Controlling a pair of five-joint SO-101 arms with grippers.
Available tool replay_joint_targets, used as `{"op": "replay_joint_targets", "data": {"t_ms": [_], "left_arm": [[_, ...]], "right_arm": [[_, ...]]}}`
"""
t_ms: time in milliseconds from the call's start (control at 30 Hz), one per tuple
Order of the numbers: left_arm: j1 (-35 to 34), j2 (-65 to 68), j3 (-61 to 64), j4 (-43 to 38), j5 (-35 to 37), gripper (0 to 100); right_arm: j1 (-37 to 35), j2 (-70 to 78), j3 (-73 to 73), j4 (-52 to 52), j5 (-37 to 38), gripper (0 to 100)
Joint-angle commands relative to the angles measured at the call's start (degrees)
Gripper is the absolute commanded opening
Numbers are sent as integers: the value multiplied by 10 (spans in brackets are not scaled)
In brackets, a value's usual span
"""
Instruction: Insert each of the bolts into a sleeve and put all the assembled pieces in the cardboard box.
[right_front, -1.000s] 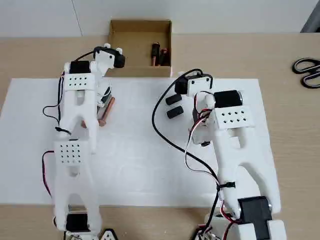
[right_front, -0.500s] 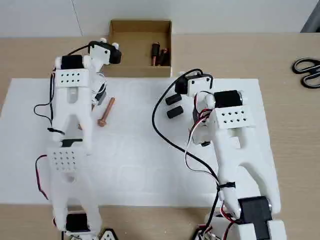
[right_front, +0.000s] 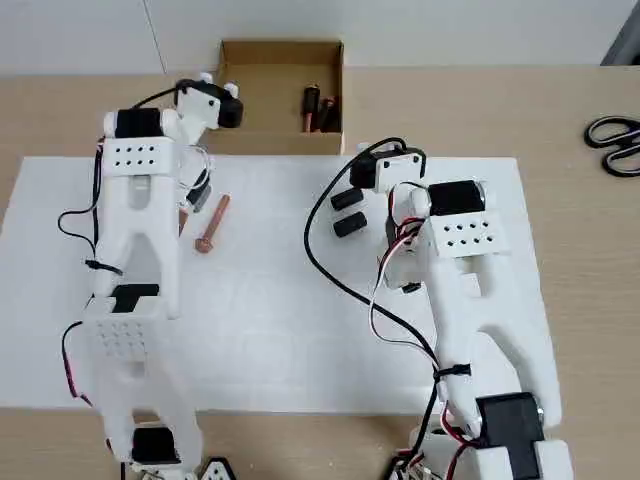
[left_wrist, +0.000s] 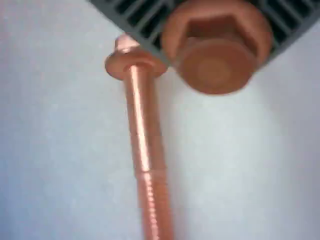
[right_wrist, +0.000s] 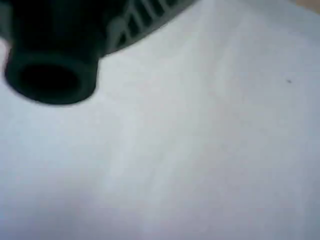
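Observation:
In the left wrist view, a copper bolt's hex head (left_wrist: 216, 55) sits close up against a ribbed dark jaw, so my left gripper (right_front: 195, 195) is shut on it. A second copper bolt (left_wrist: 145, 150) lies loose on the white mat just below, and also appears in the high view (right_front: 212, 222). My right gripper (right_front: 397, 218) holds a black sleeve (right_wrist: 50, 75) over the mat, its bore facing the camera. Two more black sleeves (right_front: 347, 198) (right_front: 350, 224) lie on the mat beside that gripper. The cardboard box (right_front: 262, 95) stands at the back with assembled pieces (right_front: 320, 108) inside.
The white mat (right_front: 270, 330) covers most of the wooden table. Scissors (right_front: 615, 145) lie at the far right edge. Black cable (right_front: 325, 260) loops from the right arm across the mat's middle.
The left arm has shifted slightly left, carrying its bolt. The right arm has stayed put.

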Motion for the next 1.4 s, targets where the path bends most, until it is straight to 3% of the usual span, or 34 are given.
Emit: {"op": "replay_joint_targets", "data": {"t_ms": [0,200,667,900,1133,1367], "left_arm": [[1,-11,12,9,-11,68],[-3,26,10,-18,-10,113],[-40,33,14,-62,-7,113],[-47,36,15,-91,28,113],[-47,104,10,-108,31,113],[-47,114,-12,-111,48,60]], "right_arm": [[2,-29,-3,1,2,3],[2,-29,-3,1,2,3],[2,-29,-3,2,2,3],[1,-28,-3,2,2,3],[1,-28,-3,2,2,3],[1,-26,-3,2,2,3]]}}
